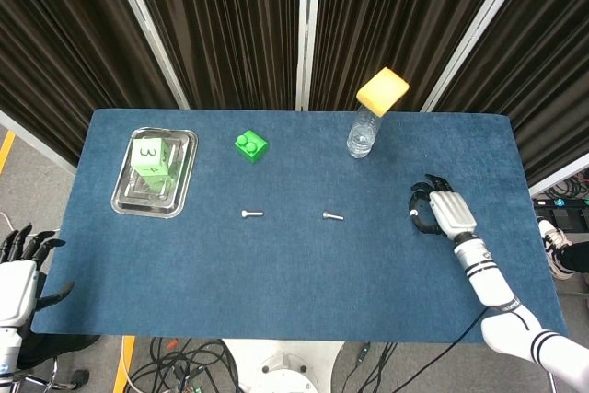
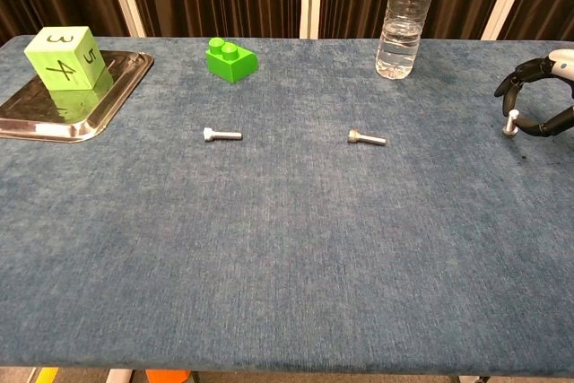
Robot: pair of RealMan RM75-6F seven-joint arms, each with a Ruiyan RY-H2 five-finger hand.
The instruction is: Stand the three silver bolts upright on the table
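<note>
Dark curtains hang behind a blue cloth table (image 1: 276, 264). Two silver bolts lie flat near its middle, the left bolt (image 2: 221, 134) and the middle bolt (image 2: 367, 139). Near the right edge, the right hand (image 1: 440, 213) curls its fingers around a third bolt (image 2: 511, 122), which appears upright, seemingly to steady it there. The left hand (image 1: 18, 273) hangs off the table's left end, fingers spread, holding nothing.
</note>
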